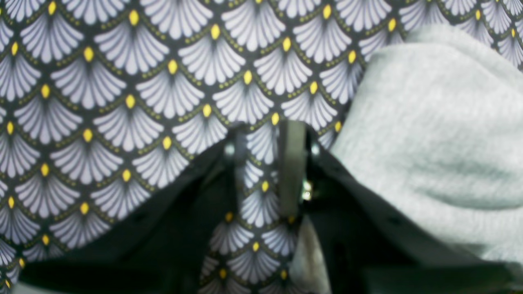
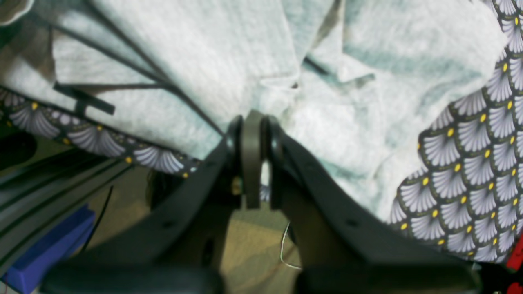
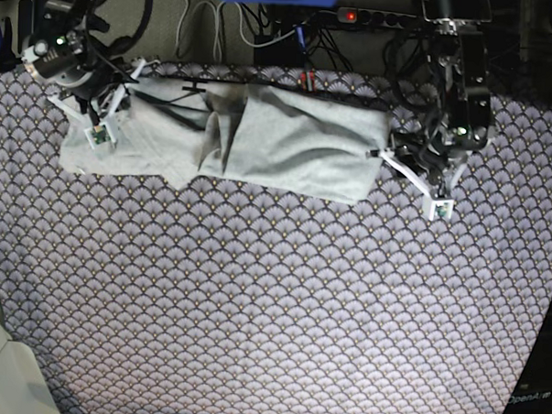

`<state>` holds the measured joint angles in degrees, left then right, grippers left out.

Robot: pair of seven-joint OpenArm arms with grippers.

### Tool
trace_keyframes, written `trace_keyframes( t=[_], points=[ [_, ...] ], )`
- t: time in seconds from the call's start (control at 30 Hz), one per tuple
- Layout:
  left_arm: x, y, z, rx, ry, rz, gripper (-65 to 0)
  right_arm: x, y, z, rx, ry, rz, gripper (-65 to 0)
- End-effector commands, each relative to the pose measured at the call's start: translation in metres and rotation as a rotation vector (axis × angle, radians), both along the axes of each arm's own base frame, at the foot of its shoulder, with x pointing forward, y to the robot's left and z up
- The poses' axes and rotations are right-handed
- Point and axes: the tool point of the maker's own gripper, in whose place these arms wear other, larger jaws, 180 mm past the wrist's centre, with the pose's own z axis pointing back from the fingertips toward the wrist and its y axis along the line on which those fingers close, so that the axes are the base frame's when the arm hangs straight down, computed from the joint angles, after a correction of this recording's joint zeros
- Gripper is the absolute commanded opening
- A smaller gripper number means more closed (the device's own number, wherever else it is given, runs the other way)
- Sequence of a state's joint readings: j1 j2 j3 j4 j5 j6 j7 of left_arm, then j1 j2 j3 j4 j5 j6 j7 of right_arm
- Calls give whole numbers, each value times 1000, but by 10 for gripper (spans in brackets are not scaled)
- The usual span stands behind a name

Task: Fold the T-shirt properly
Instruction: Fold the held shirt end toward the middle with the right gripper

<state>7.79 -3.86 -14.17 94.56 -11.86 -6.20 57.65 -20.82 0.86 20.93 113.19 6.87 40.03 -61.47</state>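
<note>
**T-shirt spread along the far edge**

The light grey cotton T-shirt [image 3: 251,137] lies rumpled along the far edge of the purple fan-patterned tablecloth [image 3: 272,298]. The right gripper [image 2: 253,122] sits pinched together at the shirt's far-left corner. The left gripper [image 1: 265,139], slightly parted, holds nothing beside the shirt's right end.

- I see the T-shirt [image 3: 260,142], light grey, lying along the far edge of the table, stretched sideways as a wide band.
- Its middle is bunched into upright creases; the part toward the base view's right lies smoother.
- On my right wrist camera the T-shirt [image 2: 229,61] shows rumpled overlapping layers and thin black lines.
- My left wrist camera catches one rounded, plain edge of it [image 1: 433,134].
</note>
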Motion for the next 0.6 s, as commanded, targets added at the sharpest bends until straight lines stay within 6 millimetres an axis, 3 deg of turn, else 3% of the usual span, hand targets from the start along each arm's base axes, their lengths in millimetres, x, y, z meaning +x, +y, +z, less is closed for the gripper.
trace_keyframes(
  t=[0.0,0.3,0.37,0.57],
  points=[
    [8,2,11,5,-43,-1,-507,5,-1,6,-5,-28,4,-650],
    [10,2,12,5,-47,-1,-507,6,-3,7,-13,-28,9,-640],
    [10,2,12,5,-47,-1,-507,6,-6,7,-21,-28,8,-594],
    [11,2,12,5,-49,-1,-507,7,-15,10,-43,-30,16,-353]
  ],
)
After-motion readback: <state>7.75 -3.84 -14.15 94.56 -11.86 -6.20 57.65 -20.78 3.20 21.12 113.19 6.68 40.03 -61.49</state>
